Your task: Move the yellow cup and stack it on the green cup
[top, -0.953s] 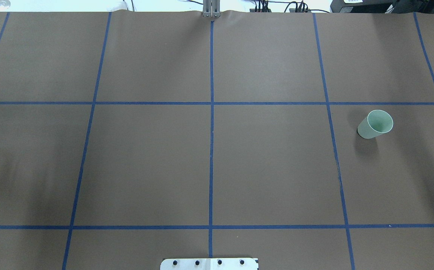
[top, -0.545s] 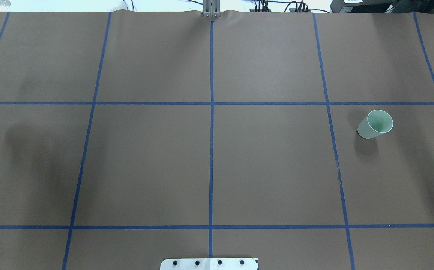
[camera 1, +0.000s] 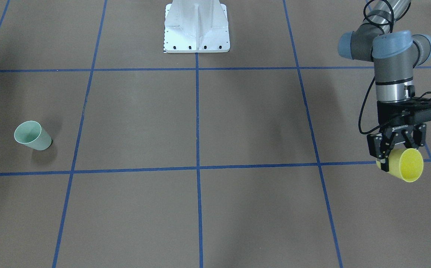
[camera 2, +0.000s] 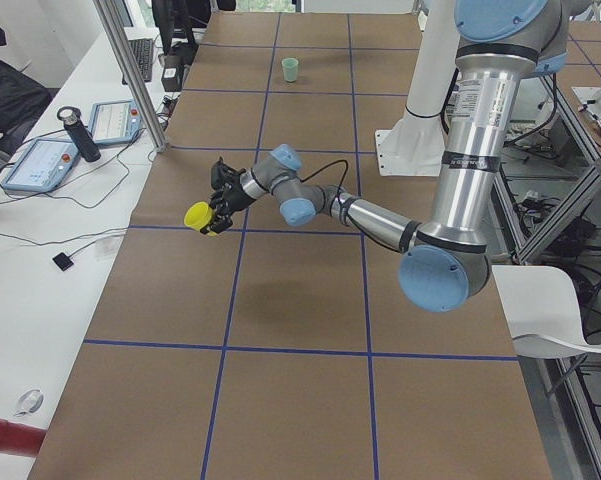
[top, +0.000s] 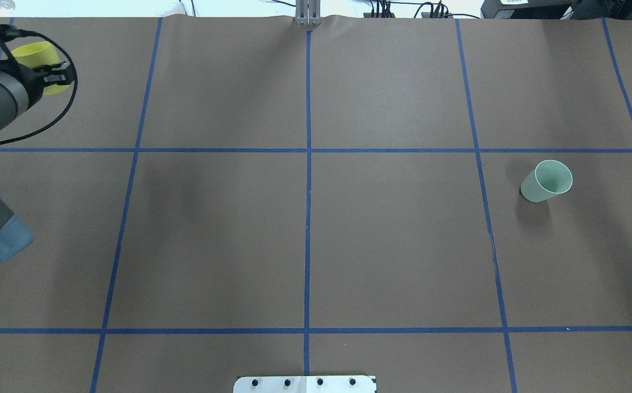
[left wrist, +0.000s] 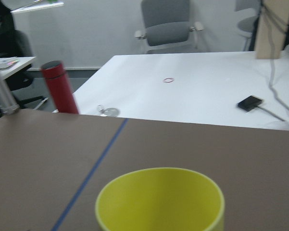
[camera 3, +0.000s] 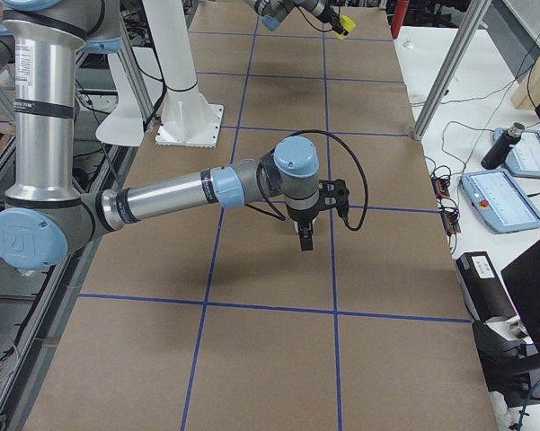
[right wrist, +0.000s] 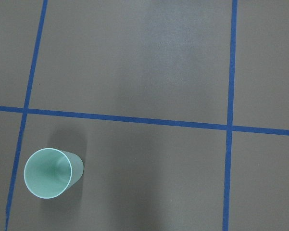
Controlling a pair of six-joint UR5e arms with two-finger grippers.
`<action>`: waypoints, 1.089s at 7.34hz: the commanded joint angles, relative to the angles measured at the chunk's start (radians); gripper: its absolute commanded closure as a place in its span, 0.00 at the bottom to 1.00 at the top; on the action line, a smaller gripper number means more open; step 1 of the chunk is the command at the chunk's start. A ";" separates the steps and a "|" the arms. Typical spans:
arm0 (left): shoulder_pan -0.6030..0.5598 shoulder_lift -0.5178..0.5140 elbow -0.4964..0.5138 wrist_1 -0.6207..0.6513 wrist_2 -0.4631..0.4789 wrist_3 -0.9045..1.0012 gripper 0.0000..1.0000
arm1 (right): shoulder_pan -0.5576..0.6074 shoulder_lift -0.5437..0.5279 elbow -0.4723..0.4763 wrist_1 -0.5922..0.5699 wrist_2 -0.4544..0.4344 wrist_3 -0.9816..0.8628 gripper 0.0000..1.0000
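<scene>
My left gripper is shut on the yellow cup and holds it above the table, tilted with its mouth away from the robot. This shows at the far left in the overhead view, gripper and cup, and the left wrist view shows the cup's rim. The green cup stands upright on the table's right side, also in the front view and right wrist view. My right gripper points down above the table; it is open.
Blue tape lines divide the brown table cover into squares. The robot's white base stands at the table's near edge. Beyond the far edge are a white desk with tablets, a metal post and a red bottle.
My left arm has come into the overhead view at the upper left with the yellow cup in its gripper. The green cup has not moved.
</scene>
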 commanded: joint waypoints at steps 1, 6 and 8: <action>0.001 -0.113 -0.019 -0.008 -0.144 0.081 0.81 | 0.066 -0.027 0.037 -0.003 0.112 0.031 0.00; 0.239 -0.293 -0.102 -0.086 -0.337 0.118 0.90 | -0.009 0.053 -0.009 -0.003 0.121 0.031 0.00; 0.251 -0.183 -0.090 -0.336 -0.362 0.243 0.90 | -0.059 0.126 -0.050 -0.008 0.137 0.035 0.00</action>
